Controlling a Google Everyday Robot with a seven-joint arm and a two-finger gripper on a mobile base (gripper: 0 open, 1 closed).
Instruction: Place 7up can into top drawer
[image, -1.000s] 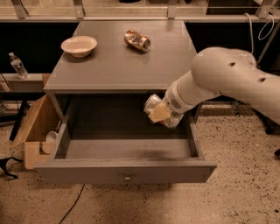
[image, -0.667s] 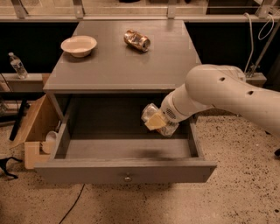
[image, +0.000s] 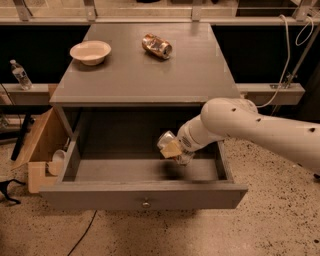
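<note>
I see my gripper (image: 175, 150) inside the open top drawer (image: 145, 194), in its right half, pinching the 7up can (image: 165, 140) between its 2 fingers; the can sits tilted at the gripper's tip, just above the drawer floor; on the cabinet top (image: 145, 77) rest 1 bowl (image: 90, 52) and 1 brown-orange can (image: 157, 46), apart.

Cream bowl (image: 90, 52) sat upright on grey cabinet top (image: 150, 82), toward its 10 o'clock corner. Brown-orange can (image: 157, 46) lay on its side at 3 o'clock of bowl, apart from it. Water bottle (image: 21, 75) stood on ledge at 9 o'clock. Open cardboard box (image: 42, 142) leaned on speckled floor (image: 280, 220) at 7 o'clock. White cable (image: 289, 47) hung at 2 o'clock. Gripper (image: 172, 150) hung at approx. 5 o'clock of cabinet top.
</note>
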